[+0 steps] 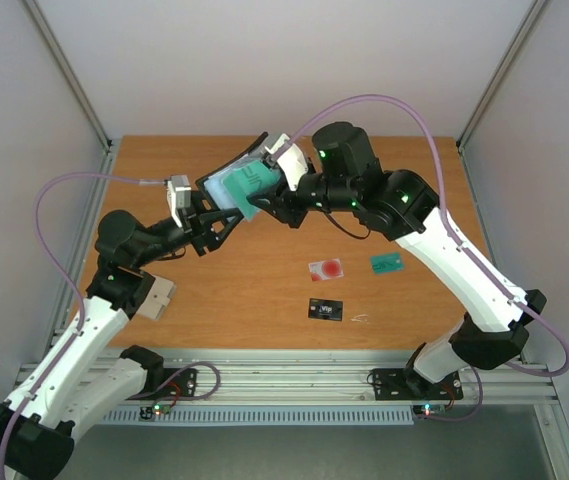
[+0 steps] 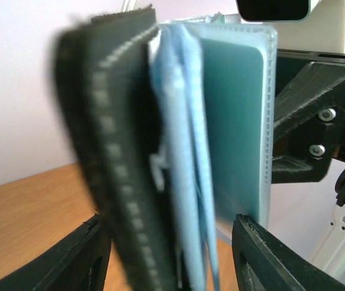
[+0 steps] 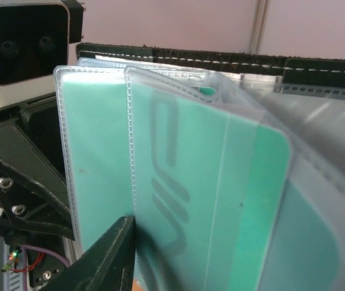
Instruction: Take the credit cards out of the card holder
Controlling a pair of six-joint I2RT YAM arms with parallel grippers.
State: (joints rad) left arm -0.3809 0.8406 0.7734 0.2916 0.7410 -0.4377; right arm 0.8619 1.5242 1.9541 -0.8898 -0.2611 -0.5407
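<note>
The card holder (image 1: 244, 185) hangs open in the air over the back of the table, between both grippers. In the left wrist view its black cover (image 2: 117, 151) is blurred, with pale blue sleeves and a teal credit card (image 2: 233, 121) beside it. My left gripper (image 2: 171, 242) stands open, one finger on each side of the holder. My right gripper (image 1: 269, 195) is closing on a clear sleeve holding a teal card (image 3: 178, 182). One finger (image 3: 108, 260) presses the sleeve and the other is hidden. A whitish card with a red spot (image 1: 326, 268), a teal card (image 1: 388, 262) and a black card (image 1: 326, 310) lie on the table.
A pale tan block (image 1: 154, 297) lies by the left arm near the table's left edge. A small thin bit (image 1: 360, 319) sits right of the black card. White walls with metal posts close in the table on three sides.
</note>
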